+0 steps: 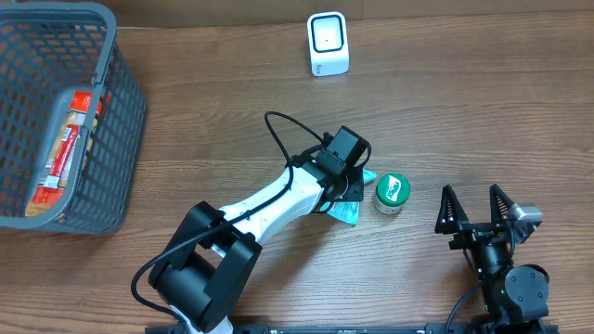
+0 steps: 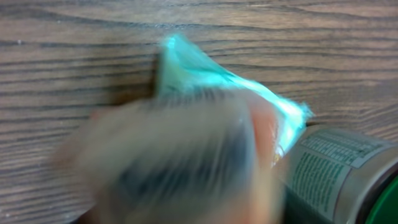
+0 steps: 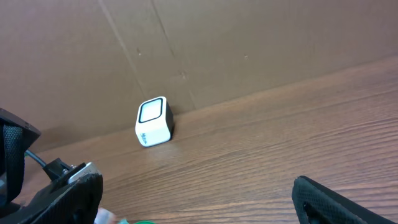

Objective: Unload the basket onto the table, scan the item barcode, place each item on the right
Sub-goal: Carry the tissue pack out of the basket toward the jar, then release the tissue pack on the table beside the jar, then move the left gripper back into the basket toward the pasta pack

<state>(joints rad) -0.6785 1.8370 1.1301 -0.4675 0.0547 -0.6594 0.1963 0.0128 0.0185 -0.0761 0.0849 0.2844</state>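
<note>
A teal packet [image 1: 351, 211] lies on the wooden table just under my left gripper [image 1: 349, 188], which hangs low over it. In the left wrist view the teal packet [image 2: 273, 99] fills the middle, with a grey and orange blur in front of it that hides the jaws. I cannot see whether the fingers hold it. The white barcode scanner [image 1: 329, 44] stands at the far middle of the table, and the right wrist view shows the scanner [image 3: 153, 121] against the cardboard wall. My right gripper [image 1: 475, 210] is open and empty at the front right, its fingers [image 3: 74, 196] wide apart.
A green-lidded can [image 1: 391, 193] stands right beside the packet, and in the left wrist view the can [image 2: 336, 174] sits at the lower right. A grey mesh basket [image 1: 121, 139] holding several packaged goods stands at the far left.
</note>
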